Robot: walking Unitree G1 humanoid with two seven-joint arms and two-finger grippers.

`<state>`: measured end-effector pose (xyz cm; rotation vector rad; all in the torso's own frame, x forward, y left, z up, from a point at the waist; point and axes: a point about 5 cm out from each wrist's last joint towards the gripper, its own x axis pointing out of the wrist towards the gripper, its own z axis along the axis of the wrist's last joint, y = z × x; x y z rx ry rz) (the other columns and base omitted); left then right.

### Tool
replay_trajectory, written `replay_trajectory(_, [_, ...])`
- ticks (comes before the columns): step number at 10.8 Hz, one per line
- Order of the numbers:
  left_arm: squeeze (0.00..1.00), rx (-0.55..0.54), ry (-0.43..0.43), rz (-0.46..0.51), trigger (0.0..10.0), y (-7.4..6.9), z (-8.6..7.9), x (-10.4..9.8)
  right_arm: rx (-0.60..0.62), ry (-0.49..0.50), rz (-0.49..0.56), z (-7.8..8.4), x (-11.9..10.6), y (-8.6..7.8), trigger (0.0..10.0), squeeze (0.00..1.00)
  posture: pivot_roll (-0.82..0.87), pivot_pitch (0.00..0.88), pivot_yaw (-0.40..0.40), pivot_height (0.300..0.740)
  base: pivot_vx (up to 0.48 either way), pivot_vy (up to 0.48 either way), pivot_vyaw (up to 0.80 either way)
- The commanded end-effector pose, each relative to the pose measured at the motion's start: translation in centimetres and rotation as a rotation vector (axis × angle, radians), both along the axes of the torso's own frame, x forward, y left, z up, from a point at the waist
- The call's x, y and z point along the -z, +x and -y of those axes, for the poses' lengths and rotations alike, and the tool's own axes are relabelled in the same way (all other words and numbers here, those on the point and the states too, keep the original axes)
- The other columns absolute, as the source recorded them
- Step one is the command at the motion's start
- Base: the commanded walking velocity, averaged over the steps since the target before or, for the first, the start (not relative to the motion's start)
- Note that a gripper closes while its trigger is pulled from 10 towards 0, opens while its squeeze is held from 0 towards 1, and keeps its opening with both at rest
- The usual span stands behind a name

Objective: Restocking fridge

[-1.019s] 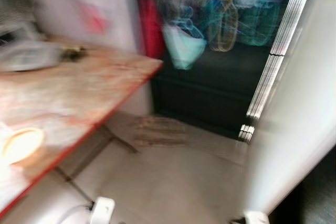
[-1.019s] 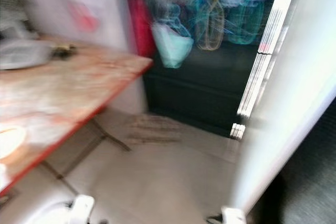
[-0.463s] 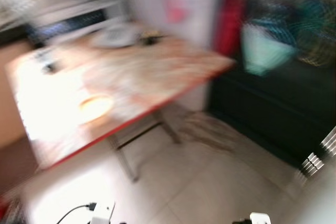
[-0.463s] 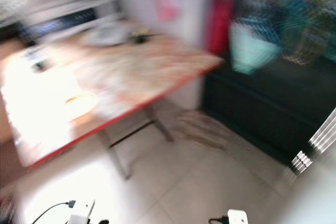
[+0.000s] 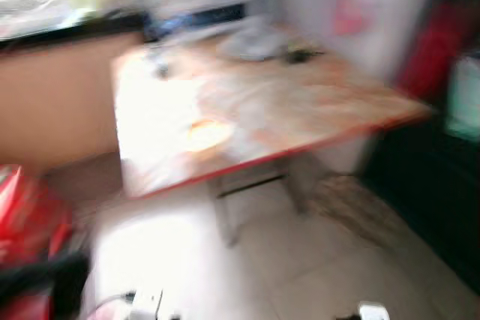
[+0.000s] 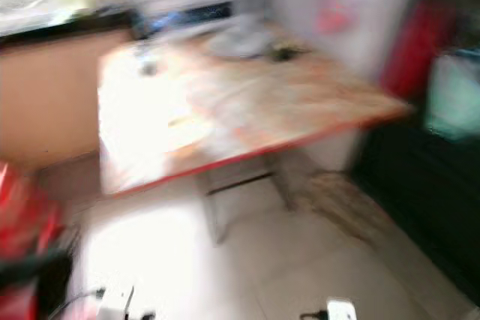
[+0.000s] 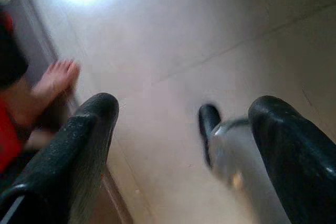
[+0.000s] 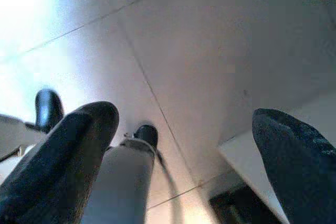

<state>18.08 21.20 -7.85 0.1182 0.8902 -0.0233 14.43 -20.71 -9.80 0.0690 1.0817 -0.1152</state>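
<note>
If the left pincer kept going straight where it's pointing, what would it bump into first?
Probably the floor. The left pincer hangs open and empty, pointing down at pale tiles. The robot's own leg lies close to that line, so it might brush that first; depth is hard to judge.

There is one table (image 5: pixel 300 121) with a red edge, and on it one pale round dish (image 5: pixel 208 134). One bare foot (image 7: pixel 55 80) of a person stands on the floor (image 7: pixel 173 40).
</note>
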Motion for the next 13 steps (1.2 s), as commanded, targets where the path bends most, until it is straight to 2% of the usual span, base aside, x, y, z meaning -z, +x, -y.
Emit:
replay_trajectory(1, [0.0, -0.038, 0.0, 0.012, 10.0, -0.1, -0.3, 0.0, -0.015, 0.011, -0.004, -0.5, 0.1, -0.1, 10.0, 0.0, -0.04, 0.0, 0.011, 0.74, 0.0, 0.0, 0.8])
replay_trajectory(4, [0.0, -0.074, 0.072, 0.152, 10.0, 0.4, -0.8, -0.8, -0.008, 0.008, -0.013, -0.6, 0.2, -0.3, 10.0, 0.0, -0.02, 0.0, 0.018, 0.74, 0.0, 0.0, 0.0])
replay_trajectory(5, [0.0, -0.056, 0.156, 0.228, 10.0, 1.6, -1.4, -1.9, -0.012, 0.009, -0.015, -0.7, 0.2, -0.3, 10.0, 0.0, -0.03, 0.0, 0.021, 0.74, 0.0, 0.0, 0.0])
replay_trajectory(6, [0.0, -0.072, 0.194, 0.379, 10.0, 5.5, -3.6, -5.2, -0.018, 0.01, -0.016, -0.8, 0.3, -0.4, 10.0, 0.0, -0.01, 0.0, 0.024, 0.74, 0.0, 0.0, 0.0])
replay_trajectory(7, [0.0, -0.035, 0.24, 0.505, 10.0, 6.7, -4.0, -7.0, -0.023, 0.01, -0.018, -0.8, 0.3, -0.4, 10.0, 0.0, -0.01, 0.0, 0.026, 0.74, 0.0, 0.0, 0.0])
replay_trajectory(8, [0.0, -0.029, 0.244, 0.543, 10.0, 6.8, -3.9, -7.4, -0.024, 0.009, -0.019, -0.8, 0.3, -0.4, 10.0, 0.0, -0.01, 0.0, 0.026, 0.74, 0.0, 0.0, 0.0])
replay_trajectory(11, [0.0, -0.028, 0.251, 0.546, 10.0, 6.8, -3.9, -7.4, -0.024, 0.009, -0.019, -0.8, 0.3, -0.4, 10.0, 0.0, -0.01, 0.0, 0.026, 0.74, 0.0, 0.0, 0.0])
replay_trajectory(12, [0.0, 0.116, 0.185, 0.808, 10.0, 8.4, -0.6, -11.5, -0.028, 0.009, -0.028, -0.8, 0.4, -0.8, 10.0, 0.0, -0.02, 0.0, 0.034, 0.74, 0.0, 0.0, 0.0])
replay_trajectory(13, [0.0, 0.229, 0.141, 0.978, 10.0, 8.9, 2.0, -14.8, -0.023, 0.013, -0.031, -0.8, 0.5, -1.0, 10.0, 0.0, -0.03, 0.0, 0.037, 0.74, 0.0, 0.0, 0.0])
